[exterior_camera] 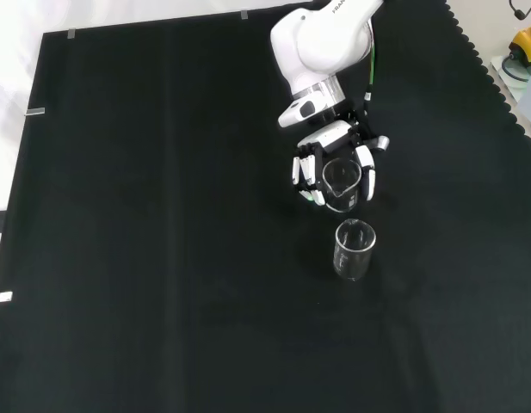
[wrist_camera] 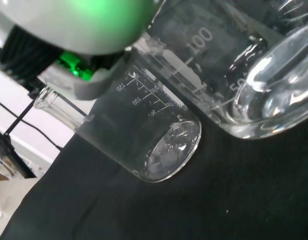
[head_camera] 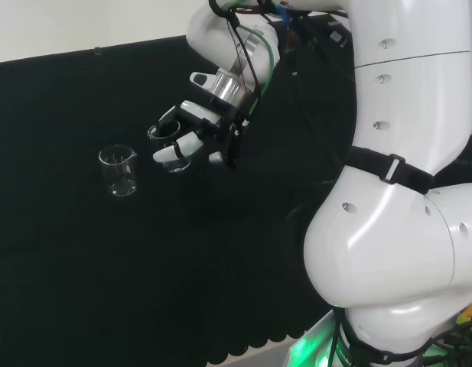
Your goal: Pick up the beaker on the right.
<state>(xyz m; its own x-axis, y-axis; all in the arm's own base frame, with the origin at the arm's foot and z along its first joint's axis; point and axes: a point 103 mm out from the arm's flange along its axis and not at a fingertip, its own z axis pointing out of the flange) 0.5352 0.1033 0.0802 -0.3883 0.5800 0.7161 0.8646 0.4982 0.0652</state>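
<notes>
The held beaker (exterior_camera: 341, 184) is clear glass and sits inside the hand (exterior_camera: 334, 168), in the upper middle of the black cloth (exterior_camera: 162, 258) in the front view. The fingers (exterior_camera: 306, 176) curl round one side of its wall and the thumb (exterior_camera: 368, 181) closes on the other, so the hand is grasping it. In the head view the held beaker (head_camera: 172, 149) lies between the curled fingers (head_camera: 186, 144), to the left of the arm's white links (head_camera: 404, 176). Whether its base touches the cloth cannot be told.

A second beaker (exterior_camera: 354, 249), also clear, stands upright on the cloth just below the held one in the front view, apart from it. In the head view the second beaker (head_camera: 118, 170) stands to the left of the hand (head_camera: 201, 122).

In the wrist view the held beaker (wrist_camera: 243, 75) appears close and large, with the second beaker (wrist_camera: 144, 135) beside it
</notes>
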